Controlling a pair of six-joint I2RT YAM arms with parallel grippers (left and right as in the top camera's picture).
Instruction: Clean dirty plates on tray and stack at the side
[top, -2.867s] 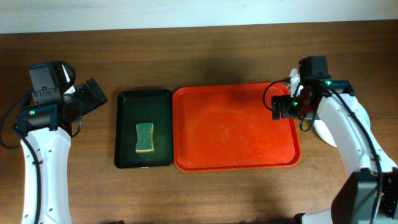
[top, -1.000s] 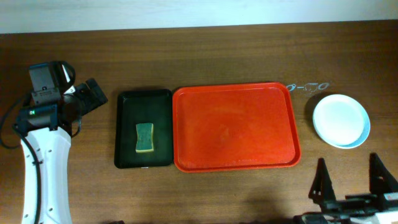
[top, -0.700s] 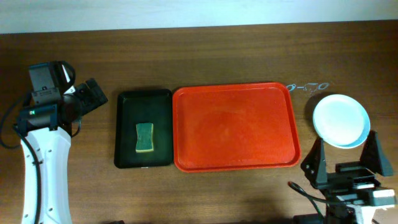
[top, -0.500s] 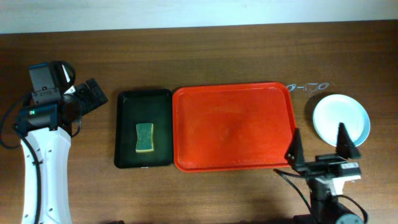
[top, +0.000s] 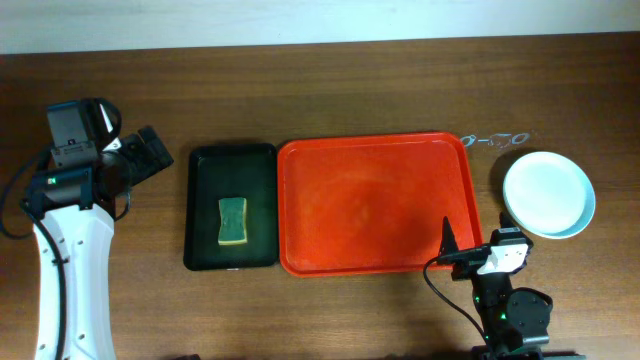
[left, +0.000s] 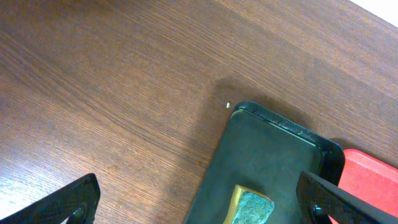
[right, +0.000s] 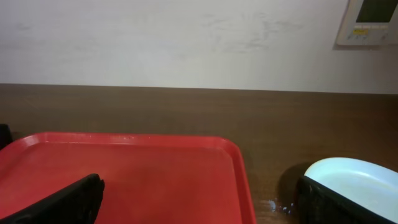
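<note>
The red tray (top: 380, 205) lies in the middle of the table with nothing on it. The plates (top: 548, 193) sit stacked on the wood just right of it, white with a pale blue rim and no smears showing. My right gripper (top: 478, 246) hangs at the tray's front right corner, facing the back wall, open and holding nothing. In the right wrist view its gripper (right: 199, 186) spans the tray (right: 124, 168) and the plate stack (right: 357, 180). My left gripper (top: 152, 155) stays at the far left, open. Its wrist view shows the gripper (left: 199, 186) empty above the table.
A black tray (top: 232, 205) with a green-yellow sponge (top: 233, 221) lies left of the red tray. The left wrist view shows that black tray (left: 273, 149), the sponge (left: 252, 208) and the red tray's corner (left: 373, 180). Water drops (top: 495, 140) glisten behind the plates.
My right arm left the plates at the tray's right edge and rose a little toward the front. Its open gripper then swung left toward the tray's front right corner. The left arm stayed still.
</note>
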